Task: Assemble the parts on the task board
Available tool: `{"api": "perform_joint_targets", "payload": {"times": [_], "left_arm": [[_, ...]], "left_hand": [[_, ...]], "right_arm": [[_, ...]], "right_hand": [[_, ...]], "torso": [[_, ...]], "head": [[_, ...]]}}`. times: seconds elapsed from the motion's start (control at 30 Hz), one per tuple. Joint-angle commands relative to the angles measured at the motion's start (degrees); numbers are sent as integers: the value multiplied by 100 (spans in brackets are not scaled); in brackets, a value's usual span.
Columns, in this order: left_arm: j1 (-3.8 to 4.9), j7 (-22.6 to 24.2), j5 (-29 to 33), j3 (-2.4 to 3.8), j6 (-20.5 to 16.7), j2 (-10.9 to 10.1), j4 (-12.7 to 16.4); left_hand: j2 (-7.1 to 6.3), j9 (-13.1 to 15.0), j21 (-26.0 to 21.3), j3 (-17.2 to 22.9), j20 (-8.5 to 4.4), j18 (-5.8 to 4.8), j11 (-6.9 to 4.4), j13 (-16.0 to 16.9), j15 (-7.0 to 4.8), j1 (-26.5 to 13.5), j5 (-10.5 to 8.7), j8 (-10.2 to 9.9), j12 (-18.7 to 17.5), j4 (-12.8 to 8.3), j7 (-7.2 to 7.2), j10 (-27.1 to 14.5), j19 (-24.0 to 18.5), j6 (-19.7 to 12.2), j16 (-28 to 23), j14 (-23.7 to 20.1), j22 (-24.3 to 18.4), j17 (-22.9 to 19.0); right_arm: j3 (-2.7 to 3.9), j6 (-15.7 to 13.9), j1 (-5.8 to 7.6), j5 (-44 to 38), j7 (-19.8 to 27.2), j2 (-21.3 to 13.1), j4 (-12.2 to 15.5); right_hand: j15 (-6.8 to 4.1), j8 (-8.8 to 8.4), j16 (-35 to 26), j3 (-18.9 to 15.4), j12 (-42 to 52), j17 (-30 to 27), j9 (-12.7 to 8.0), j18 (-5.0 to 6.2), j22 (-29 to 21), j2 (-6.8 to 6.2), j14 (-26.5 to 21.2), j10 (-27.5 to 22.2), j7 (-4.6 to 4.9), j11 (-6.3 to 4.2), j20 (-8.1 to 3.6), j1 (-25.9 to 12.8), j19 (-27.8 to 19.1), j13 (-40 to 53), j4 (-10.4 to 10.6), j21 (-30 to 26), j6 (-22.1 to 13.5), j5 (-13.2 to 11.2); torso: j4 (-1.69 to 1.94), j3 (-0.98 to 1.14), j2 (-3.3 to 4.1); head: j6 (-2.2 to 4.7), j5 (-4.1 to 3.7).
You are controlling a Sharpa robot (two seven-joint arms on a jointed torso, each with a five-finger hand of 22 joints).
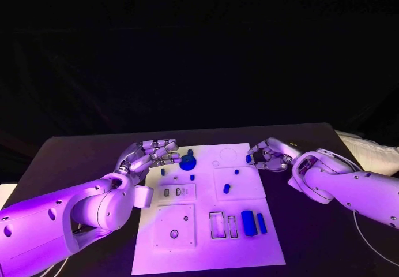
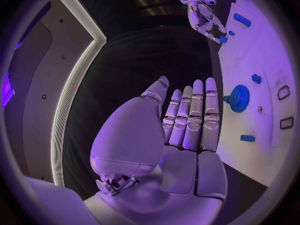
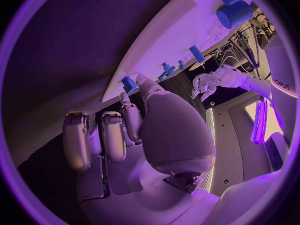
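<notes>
Starting nearest the robot, two blue bars (image 1: pixel 253 223) lie by the board's (image 1: pixel 199 254) right edge, untouched. Further up, the left hand (image 1: pixel 152 154) waits flat, fingers straight and empty, beside the blue gear (image 1: pixel 188 162). At the far right edge, the right hand (image 1: pixel 267 156) has its fingers around a small blue block (image 1: pixel 248 158), not yet gripping it; a thin grip there could drop it off the board.

Bare board (image 1: pixel 249 242) at 6 o'clock gives free passage; the gear (image 1: pixel 188 162) at 11 and both hands flank the far end.
</notes>
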Motion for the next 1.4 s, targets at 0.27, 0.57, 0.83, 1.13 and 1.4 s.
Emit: {"api": "perform_joint_targets", "payload": {"times": [0.27,0.57,0.83,1.13,1.4], "left_arm": [[-1,12,-14,3,135,6,-1],[-1,-14,-19,3,159,10,-7],[-1,-34,-28,3,177,8,-3],[-1,-47,-33,3,185,10,-5],[-1,-59,-33,3,190,4,-6]], "left_hand": [[28,-8,-34,7,-10,66,1,-8,23,27,-34,-17,-38,-33,8,26,30,5,-19,31,-6,9],[30,-10,-41,9,-11,66,5,-10,23,32,-34,-26,-51,-46,15,22,34,-1,-26,33,-6,13],[35,-12,-50,10,-10,65,12,-12,26,34,-35,-39,-68,-57,22,13,38,-11,-36,34,-6,17],[42,-13,-56,13,-9,65,15,-14,27,37,-35,-47,-80,-66,25,6,40,-18,-43,36,-5,20],[46,-14,-63,14,-9,64,19,-15,29,41,-38,-56,-93,-77,30,-1,44,-25,-50,38,-5,24]], "right_arm": [[0,-39,-25,-103,2,96,-125],[5,-40,-18,-146,-8,153,-181],[10,-13,-11,-180,-11,173,-199],[18,-19,-7,-108,61,188,-192],[24,-88,-5,31,11,209,-188]], "right_hand": [[9,15,35,34,55,939,9,-39,705,75,479,52,3,1,4,84,230,489,-54,24,120,10],[-10,36,46,150,109,970,17,-45,735,244,485,89,-16,-18,-12,176,244,528,-132,37,282,-198],[-46,80,63,291,164,1014,34,-53,776,351,495,127,-72,-61,-38,242,263,570,-229,56,500,-366],[-141,214,73,370,219,1041,87,-59,808,439,500,174,-202,-162,-115,198,277,614,-291,69,860,-501],[-190,255,79,343,253,1060,112,-61,813,440,504,207,-267,-222,-169,94,279,643,-303,71,995,-606]], "torso": [[7,12,7],[10,11,8],[0,15,10],[7,14,6],[9,8,7]], "head": [[-28,-2],[-40,-5],[-57,-18],[-71,-30],[-87,-56]]}}
